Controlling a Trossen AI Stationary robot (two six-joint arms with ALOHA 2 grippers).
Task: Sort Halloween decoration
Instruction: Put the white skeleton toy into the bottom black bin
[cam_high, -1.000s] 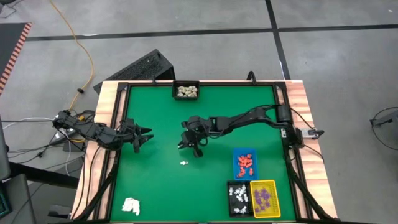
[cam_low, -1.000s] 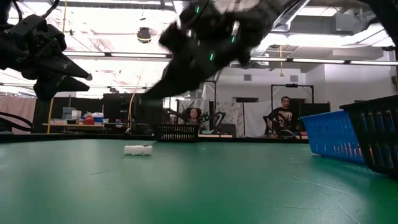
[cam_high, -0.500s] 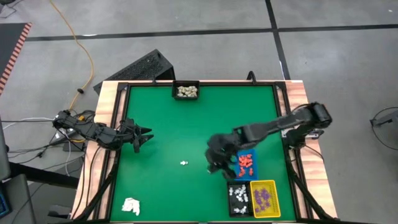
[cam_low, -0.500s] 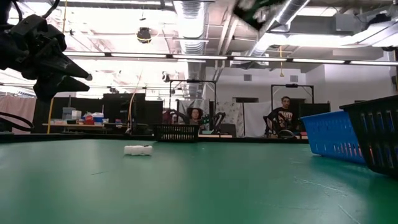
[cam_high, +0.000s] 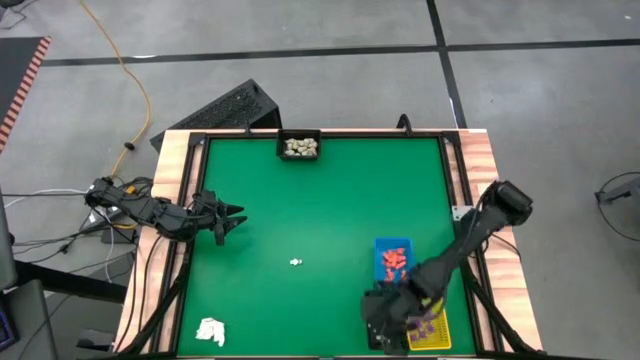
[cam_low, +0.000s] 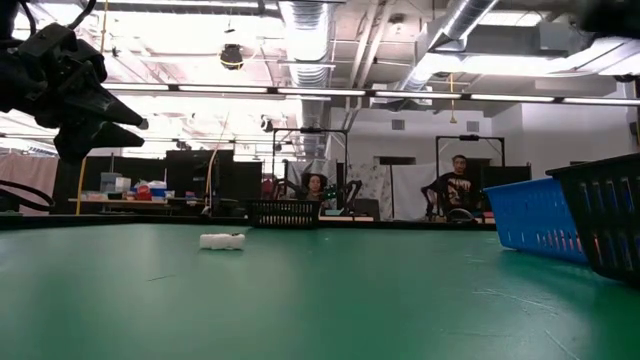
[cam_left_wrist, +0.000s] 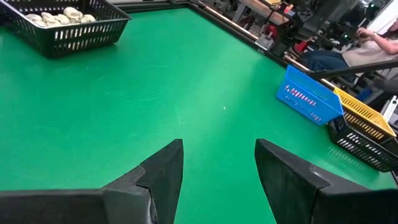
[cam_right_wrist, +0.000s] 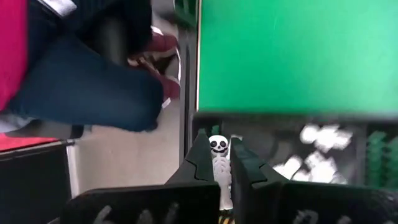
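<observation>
Right end effector (cam_right_wrist: 222, 163), clamped on skeleton (cam_right_wrist: 219, 155), should be centred over black tray (cam_high: 372, 300) before release.

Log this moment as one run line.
right gripper: shut on white skeleton figure | above black tray | left gripper: open, waiting

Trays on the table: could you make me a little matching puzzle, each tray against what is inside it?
Column one:
1. blue tray
2. yellow tray
3. black tray at the far edge
4. right end effector

Column two:
a. cream pieces
b. a white skeleton figure, pinched
c. orange-red pieces
d. purple pieces

Pairs: 1-c, 2-d, 3-a, 4-b
</observation>
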